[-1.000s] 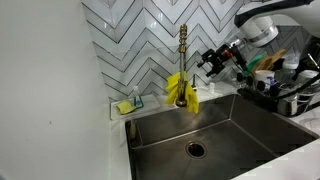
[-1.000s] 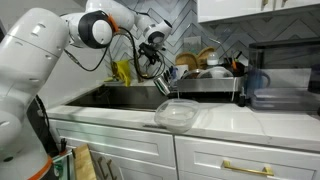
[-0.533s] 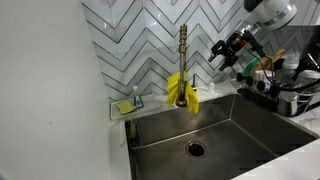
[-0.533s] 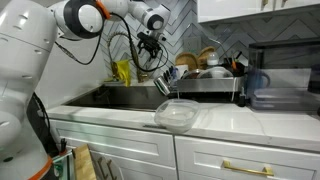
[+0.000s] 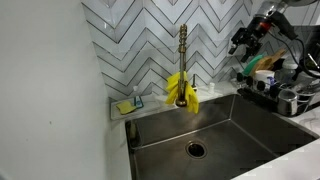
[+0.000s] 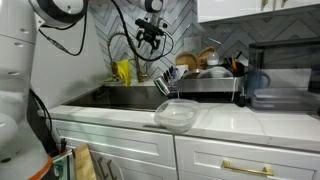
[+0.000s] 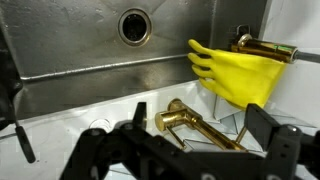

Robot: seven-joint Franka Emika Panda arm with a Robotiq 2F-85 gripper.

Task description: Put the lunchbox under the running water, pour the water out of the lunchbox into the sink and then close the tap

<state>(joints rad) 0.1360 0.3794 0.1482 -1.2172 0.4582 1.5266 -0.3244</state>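
1. The black gripper (image 5: 248, 40), jaws spread wide and empty, has risen higher, farther from the slender brass tap (image 5: 183, 60).
2. Well below it lie the rectangular stainless-steel sink (image 5: 240, 125) and, on the white counter (image 6: 230, 118), the clear plastic lunchbox (image 6: 176, 114).

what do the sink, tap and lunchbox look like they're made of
Sink: stainless steel, going by its brushed grey sheen. Tap: metal with a shiny brass-coloured finish. Lunchbox: probably clear plastic, since it is see-through and slightly cloudy, but glass cannot be ruled out.
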